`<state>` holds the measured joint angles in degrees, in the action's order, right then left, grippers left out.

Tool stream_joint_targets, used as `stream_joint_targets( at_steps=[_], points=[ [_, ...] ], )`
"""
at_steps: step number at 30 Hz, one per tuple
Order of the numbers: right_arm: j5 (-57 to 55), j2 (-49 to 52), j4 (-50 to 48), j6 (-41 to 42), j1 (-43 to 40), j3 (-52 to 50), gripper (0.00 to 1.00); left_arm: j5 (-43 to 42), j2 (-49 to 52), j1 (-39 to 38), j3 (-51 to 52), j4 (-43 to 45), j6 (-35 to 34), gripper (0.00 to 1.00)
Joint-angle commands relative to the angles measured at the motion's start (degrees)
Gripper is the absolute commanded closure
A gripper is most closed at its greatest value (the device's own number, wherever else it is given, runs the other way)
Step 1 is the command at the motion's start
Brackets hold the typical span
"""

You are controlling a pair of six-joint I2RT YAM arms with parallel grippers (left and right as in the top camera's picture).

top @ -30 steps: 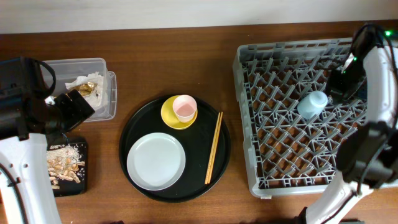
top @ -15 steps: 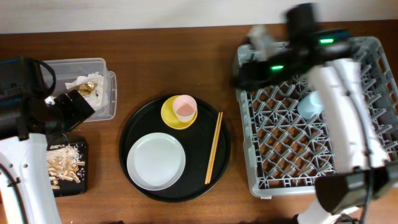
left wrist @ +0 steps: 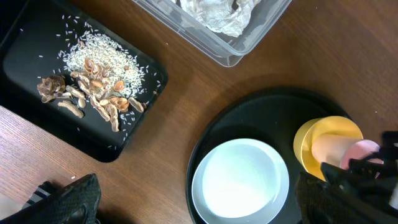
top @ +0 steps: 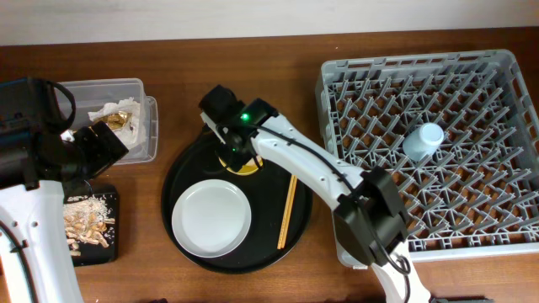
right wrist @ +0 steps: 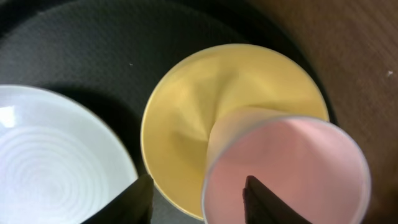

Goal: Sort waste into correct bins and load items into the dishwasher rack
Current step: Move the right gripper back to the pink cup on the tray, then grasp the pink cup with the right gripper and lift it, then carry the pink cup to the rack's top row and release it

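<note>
Right gripper [right wrist: 199, 202]: partly open and holding nothing. One finger hangs over the pink cup's mouth and the other sits outside its wall, above the yellow dish, so the jaws straddle the rim.
Pink cup [right wrist: 286, 168]: upright, standing in the yellow dish [right wrist: 205, 106] at the back of the round black serving tray [top: 181, 168].
Left gripper [left wrist: 199, 196]: spread wide and empty, hovering well left of the serving tray.
Grey plate [top: 211, 218]: front left on the serving tray, empty.
Chopsticks [top: 289, 200]: lying together along the serving tray's right side.
Light blue cup [top: 423, 140]: well right of the serving tray, in the dishwasher rack [top: 404, 61].
Waste: paper and foil are in the clear tub [top: 150, 126], back left of the serving tray. Rice and scraps are on the shallow black tray [left wrist: 31, 56], front left of it.
Step, as judged: gripping the cup by its wall to carry it to the rack.
Risk, tipping: if the jaws close off-centre, the outer finger could push the cup over.
Risk, dish dragged: the outer finger is low over the dish and could catch or lift its edge.
Risk, slip: a thin rim grip may let the cup swing or drop during the carry.
</note>
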<state>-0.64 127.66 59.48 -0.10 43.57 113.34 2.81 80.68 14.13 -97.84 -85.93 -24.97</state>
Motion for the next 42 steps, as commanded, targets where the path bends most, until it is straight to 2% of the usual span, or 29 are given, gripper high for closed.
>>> stream_joint_targets(
  at_steps=[1,7,10,13,18,22,26,29,34,38,42],
  points=[
    [-2.67,0.59,-0.20,1.07,0.79,0.07,0.55,-0.20,-0.13,0.28,-0.57,0.11,-0.28,0.01],
    [-2.64,0.59,-0.17,2.21,1.86,0.09,0.86,-0.20,-0.13,0.28,-0.57,0.11,-0.28,0.01],
    [-2.67,0.07,0.26,2.91,1.75,0.44,0.94,-0.20,-0.13,0.28,-0.57,0.11,-0.28,0.01],
    [-2.86,-1.99,3.41,4.94,0.83,4.68,0.96,-0.20,-0.13,0.28,-0.57,0.11,-0.28,0.01],
    [-4.66,-4.96,13.73,4.92,-2.97,19.34,0.96,-0.20,-0.13,0.28,-0.57,0.11,-0.28,0.01],
    [-4.02,-5.38,24.81,5.60,-12.04,33.03,0.96,-0.20,-0.13,0.28,-0.57,0.11,-0.28,0.01],
    [0.13,-5.38,29.59,6.14,-24.68,35.95,0.96,-0.20,-0.13,0.28,-0.57,0.11,-0.28,0.01],
    [10.51,-4.92,31.76,3.52,-36.37,34.67,0.96,-0.20,-0.13,0.28,-0.57,0.11,-0.28,0.01],
    [43.23,-3.74,32.46,-7.82,-54.03,30.51,0.96,-0.20,-0.13,0.28,-0.57,0.11,-0.28,0.01],
    [62.31,-3.41,30.49,-15.28,-63.87,21.46,0.96,-0.20,-0.13,0.31,-0.57,0.11,-0.28,0.01],
    [73.29,-3.41,22.69,-17.90,-68.17,9.14,0.96,-0.20,-0.13,0.28,-0.57,0.11,-0.28,0.01]
  ],
)
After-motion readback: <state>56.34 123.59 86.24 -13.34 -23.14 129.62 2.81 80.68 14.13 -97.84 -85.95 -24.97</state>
